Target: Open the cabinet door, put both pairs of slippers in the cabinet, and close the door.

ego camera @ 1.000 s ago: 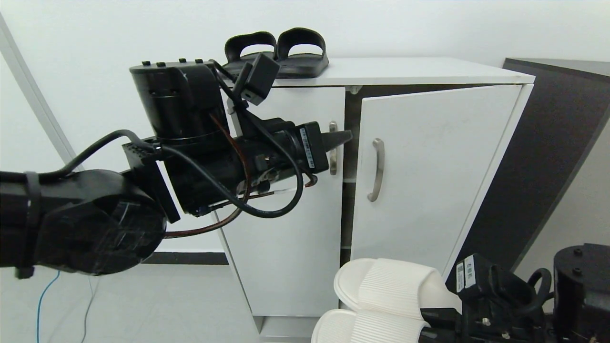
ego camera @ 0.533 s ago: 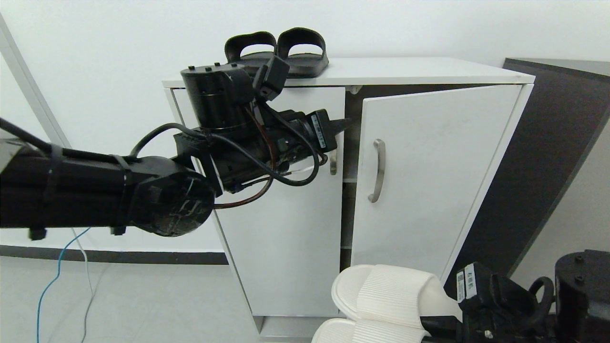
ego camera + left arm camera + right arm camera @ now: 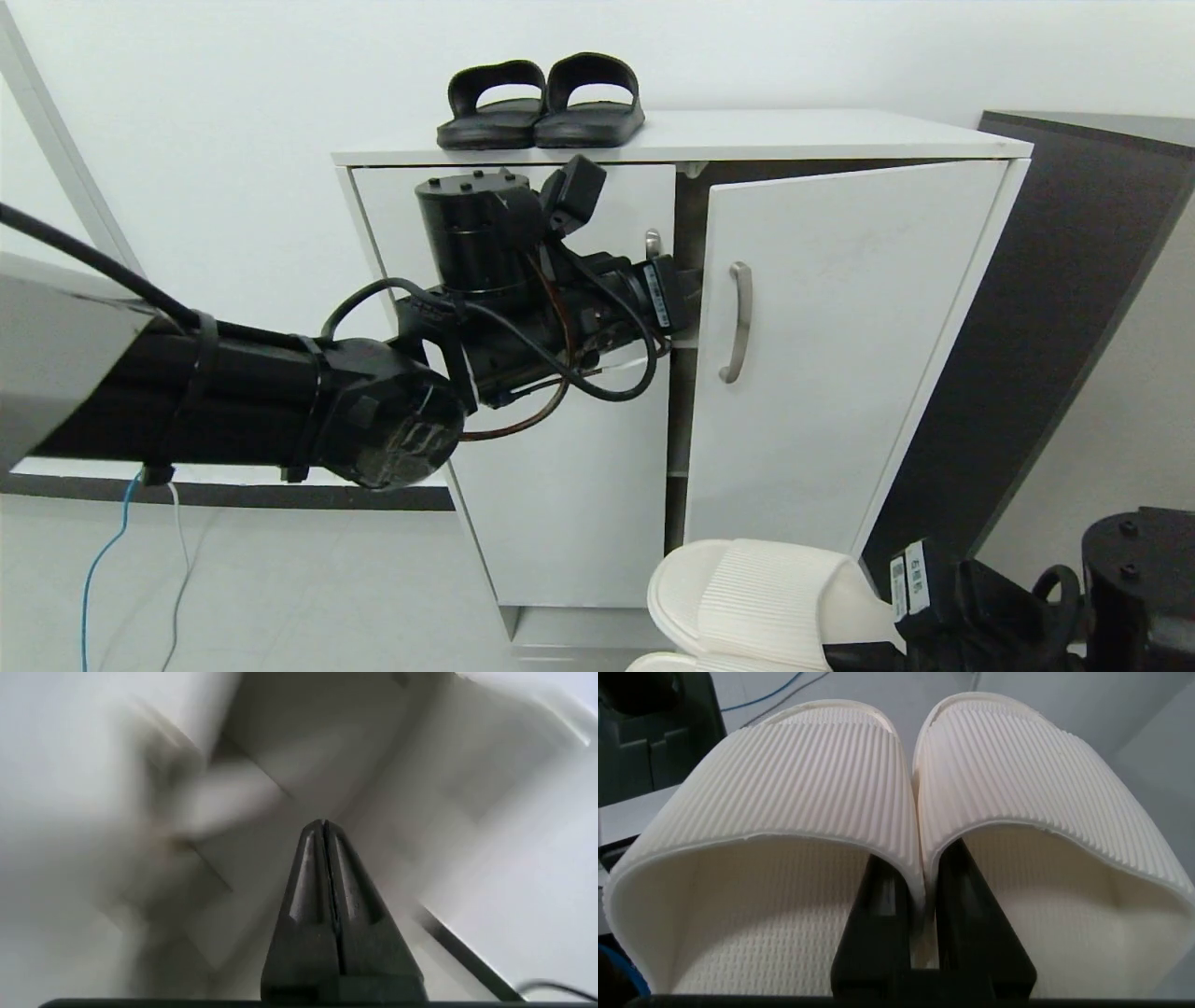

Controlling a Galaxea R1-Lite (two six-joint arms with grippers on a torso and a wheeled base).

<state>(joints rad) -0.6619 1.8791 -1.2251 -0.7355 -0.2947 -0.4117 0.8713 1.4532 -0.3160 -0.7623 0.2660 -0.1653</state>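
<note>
Right door [image 3: 840, 355] stands ajar beside the closed left door [image 3: 560, 504]. A narrow dark gap [image 3: 686, 201] runs between them from top to bottom. The left pincer [image 3: 689, 280], fingers pressed together, occupies that gap at handle height, and its arm crosses the left door's upper half. Black slippers [image 3: 541, 103] take the left end of the cabinet [image 3: 840, 140] top, while the right end is bare. White slippers [image 3: 756, 597], clamped in the right pincer [image 3: 922, 896], hang before the gap's lower end.

White wall [image 3: 233, 93] with a dark baseboard [image 3: 233, 495] at its foot; a blue cable [image 3: 91, 569] hangs toward the grey floor [image 3: 327, 597]; a dark panel [image 3: 1074, 280] at the right.
</note>
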